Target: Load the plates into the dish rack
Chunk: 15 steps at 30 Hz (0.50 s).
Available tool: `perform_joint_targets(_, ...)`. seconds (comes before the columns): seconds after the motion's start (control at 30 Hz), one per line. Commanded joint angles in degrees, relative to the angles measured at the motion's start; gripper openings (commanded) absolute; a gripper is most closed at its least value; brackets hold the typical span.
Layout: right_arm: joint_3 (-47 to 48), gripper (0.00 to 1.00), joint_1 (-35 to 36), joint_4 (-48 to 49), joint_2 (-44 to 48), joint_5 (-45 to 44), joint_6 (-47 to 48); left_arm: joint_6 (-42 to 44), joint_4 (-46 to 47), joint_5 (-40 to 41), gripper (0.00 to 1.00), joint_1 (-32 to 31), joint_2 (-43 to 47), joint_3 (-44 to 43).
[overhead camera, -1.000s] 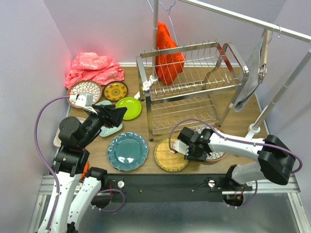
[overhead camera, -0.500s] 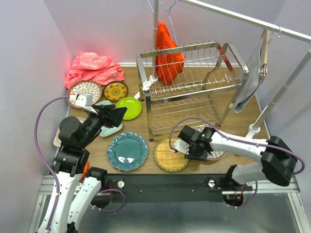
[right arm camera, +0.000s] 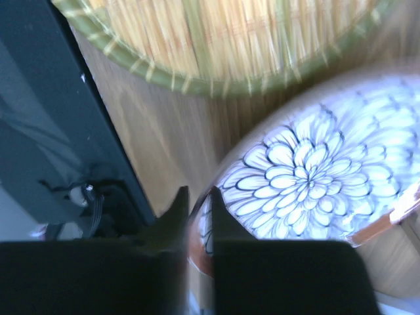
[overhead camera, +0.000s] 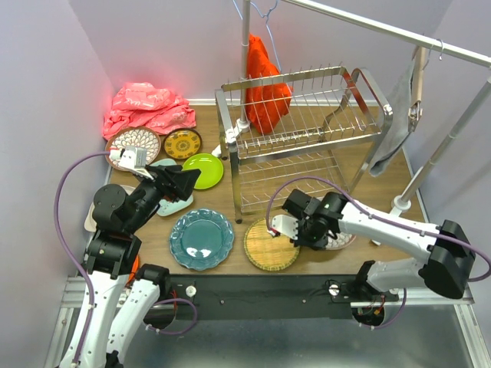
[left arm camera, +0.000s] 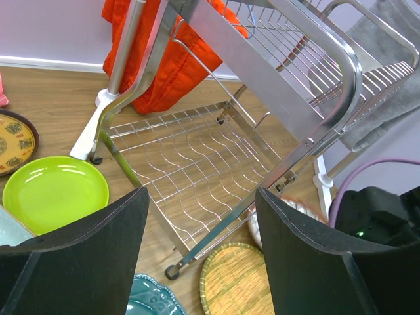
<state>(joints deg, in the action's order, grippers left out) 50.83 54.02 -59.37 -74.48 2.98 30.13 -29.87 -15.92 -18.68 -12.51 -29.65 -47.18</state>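
White petal-patterned plate (right arm camera: 308,170): was outside the dish rack (overhead camera: 307,115), low in front of its near right corner, with its brown rim between the right tool's fingers.
Right tool (right arm camera: 197,210): was narrowed onto that plate's near rim; the wrist picture was blurred.
Woven yellow plate (overhead camera: 265,247): lay flat on the bench (overhead camera: 230,195), just left of the petal-patterned plate; whether the two touched could not be told.
Teal scalloped plate (overhead camera: 201,238): lay flat, left of the woven yellow plate and apart from it.
Lime green plate (overhead camera: 205,169): lay flat beside the rack's left foot.
Small dark-yellow plate (overhead camera: 182,143): lay beyond the lime green plate, just beside a brown-rimmed petal plate (overhead camera: 134,146).
Mint dish (overhead camera: 173,203): was mostly hidden beneath the left arm.
Dish rack: was a two-tier chrome wire frame, upright at the middle of the bench.
Left tool (left arm camera: 201,216): had its fingers wide apart, raised above the bench near the lime green plate and facing the rack's lower tier.
Red-orange cloth (overhead camera: 265,84): hung on a hanger behind the rack's upper tier.
Pink cloth (overhead camera: 149,107): was heaped in the far left corner.
Grey cloth (overhead camera: 391,130): hung from the rail at the right.
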Motion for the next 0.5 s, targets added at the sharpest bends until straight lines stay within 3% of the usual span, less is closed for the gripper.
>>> perform_joint_targets(0.0, 4.53, 0.01, 0.21, -8.21, 3.19, 5.01, 1.51, -0.37, 1.77, -0.4, 0.75, -0.14, 0.56, 0.6)
perform_joint_targets(0.47, 6.82, 0.01, 0.12, -11.28, 6.36, 7.47, 2.12, -1.24, 2.21, -1.45, 0.75, -0.14, 0.65, 0.6)
